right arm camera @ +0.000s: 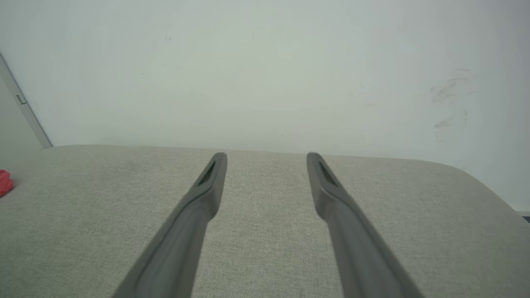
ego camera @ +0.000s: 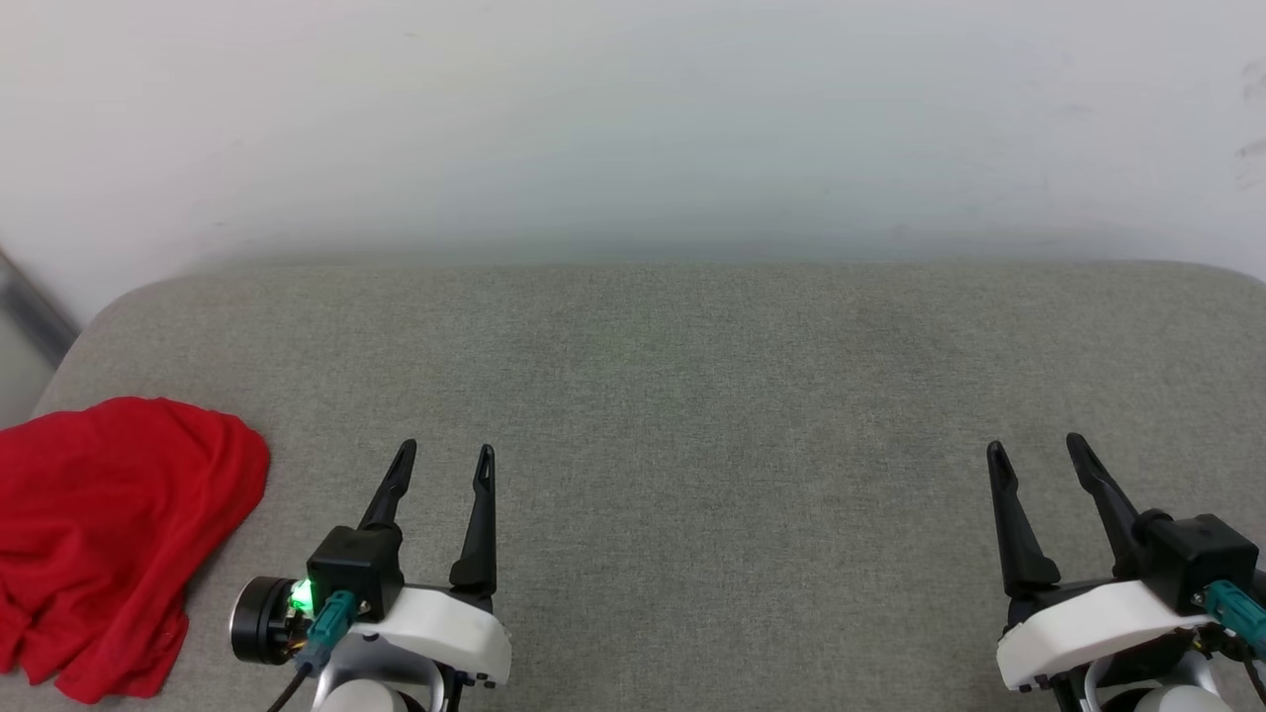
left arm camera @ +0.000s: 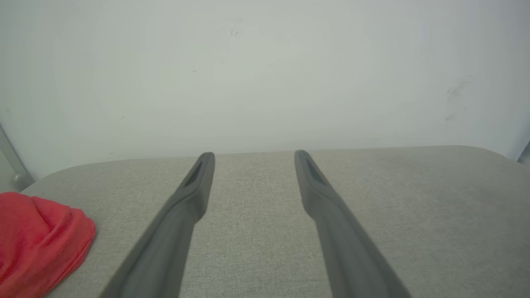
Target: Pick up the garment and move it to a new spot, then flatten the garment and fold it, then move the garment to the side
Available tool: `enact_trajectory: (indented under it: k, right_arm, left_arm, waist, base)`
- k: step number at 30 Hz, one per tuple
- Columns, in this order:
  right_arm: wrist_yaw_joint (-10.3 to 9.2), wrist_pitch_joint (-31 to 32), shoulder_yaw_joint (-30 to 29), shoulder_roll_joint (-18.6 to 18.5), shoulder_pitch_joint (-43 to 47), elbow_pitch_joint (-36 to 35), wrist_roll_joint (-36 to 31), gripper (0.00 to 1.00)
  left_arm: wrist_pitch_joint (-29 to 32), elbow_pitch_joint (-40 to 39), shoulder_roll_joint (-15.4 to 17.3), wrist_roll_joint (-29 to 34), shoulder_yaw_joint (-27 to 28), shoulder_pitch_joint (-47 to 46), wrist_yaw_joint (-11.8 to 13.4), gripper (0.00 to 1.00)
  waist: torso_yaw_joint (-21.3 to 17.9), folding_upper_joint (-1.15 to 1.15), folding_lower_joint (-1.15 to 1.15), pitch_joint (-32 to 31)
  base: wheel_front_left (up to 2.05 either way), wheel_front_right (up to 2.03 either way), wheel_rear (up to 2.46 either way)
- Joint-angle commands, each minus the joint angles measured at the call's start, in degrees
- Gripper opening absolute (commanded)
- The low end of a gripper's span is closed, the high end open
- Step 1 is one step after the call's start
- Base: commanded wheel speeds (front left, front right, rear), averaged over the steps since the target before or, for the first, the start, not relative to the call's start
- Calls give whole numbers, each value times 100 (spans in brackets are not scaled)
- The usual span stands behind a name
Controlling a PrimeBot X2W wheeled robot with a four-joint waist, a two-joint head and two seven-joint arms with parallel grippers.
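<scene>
Near the cushion [ego camera: 692,396] edge lies the garment [ego camera: 109,534], left hand [ego camera: 445,453] and right hand [ego camera: 1037,448] spread.

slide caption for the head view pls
Crumpled red soft-fabric garment at the left of a grey woven-fabric surface; left gripper and right gripper open, empty.
</scene>
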Motion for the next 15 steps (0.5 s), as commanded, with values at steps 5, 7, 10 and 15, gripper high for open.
enact_trajectory:
  k: [5, 7, 10, 15]
  right_arm:
    - [-1, -70, -4, 50, 22, -65, -259, 100]
    - [-1, -79, -5, 62, 29, -72, -339, 100]
    - [-1, -102, -8, 77, 43, -88, -452, 100]
    - [-1, -113, -36, 103, 77, -93, -486, 100]
  left_arm:
    - [-91, 29, -13, 245, -12, -56, 4, 100]
    - [-113, 48, -23, 308, -6, -66, 5, 100]
    - [-139, 65, -35, 400, 4, -67, -2, 100]
    - [-164, 99, -56, 431, 38, -75, -1, 100]
  waist:
    - [2, 0, 0, 2]
    - [7, 0, 0, 5]
    - [18, 0, 0, 6]
    - [68, 0, 0, 1]
  base:
    - [0, 0, 0]
    - [0, 0, 0]
    - [0, 0, 0]
    - [0, 0, 0]
